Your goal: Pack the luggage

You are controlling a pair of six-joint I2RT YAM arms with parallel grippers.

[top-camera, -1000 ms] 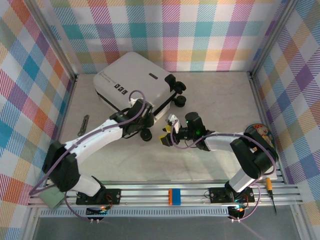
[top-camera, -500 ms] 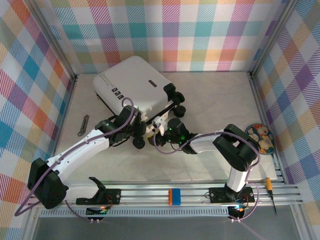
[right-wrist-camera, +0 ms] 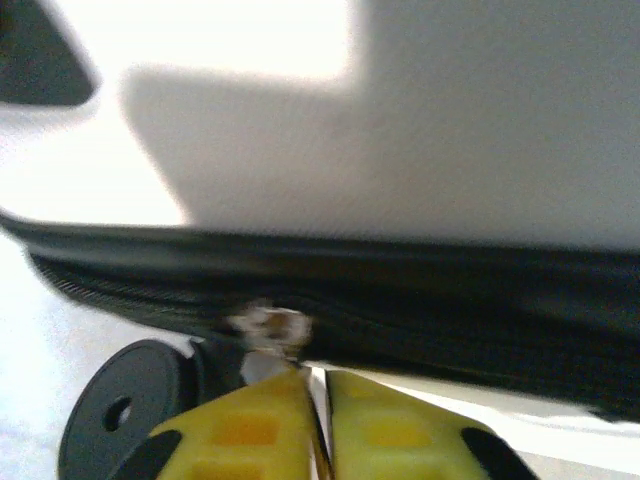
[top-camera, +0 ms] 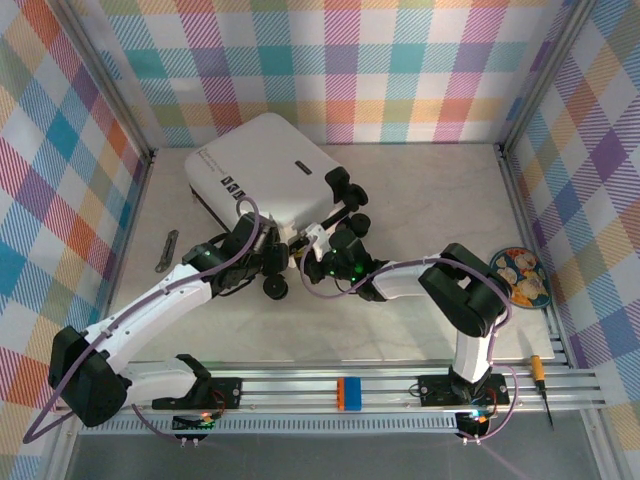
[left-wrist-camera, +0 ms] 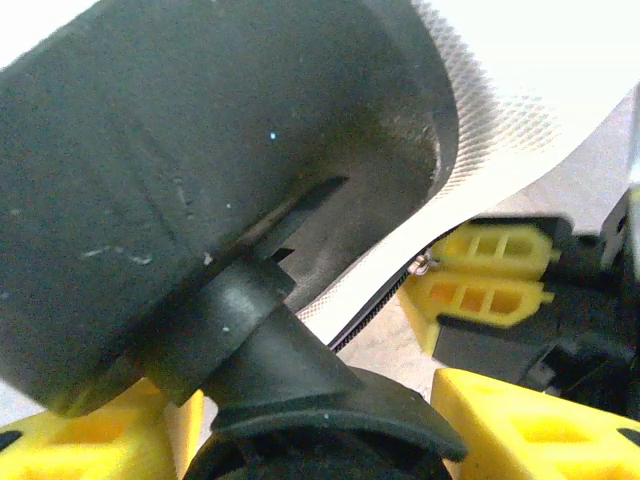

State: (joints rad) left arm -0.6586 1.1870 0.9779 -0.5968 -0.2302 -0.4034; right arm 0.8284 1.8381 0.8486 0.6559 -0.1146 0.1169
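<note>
Lying closed toward the far left of the pale tabletop [top-camera: 430, 210], near the plaid back wall, is the white hard-shell suitcase [top-camera: 265, 170], black wheels at its right end. Dark printed marks sit on the shell, too small to read.

Now the left gripper [top-camera: 278, 258]: its yellow fingers stand apart on either side of a black caster wheel [left-wrist-camera: 200, 180] at the case's near corner. Whether they squeeze it, I can't tell.

The right gripper [right-wrist-camera: 318, 395] is just beside it at the case's near edge, clenched tight. Its yellow tips pinch the silver zipper pull [right-wrist-camera: 265, 325] on the black zipper band [right-wrist-camera: 450, 320].

Over at the right edge there's a round plate with a colourful printed picture [top-camera: 520, 275]. Nearer the arm bases lies an orange-handled tool [top-camera: 540, 372].
</note>
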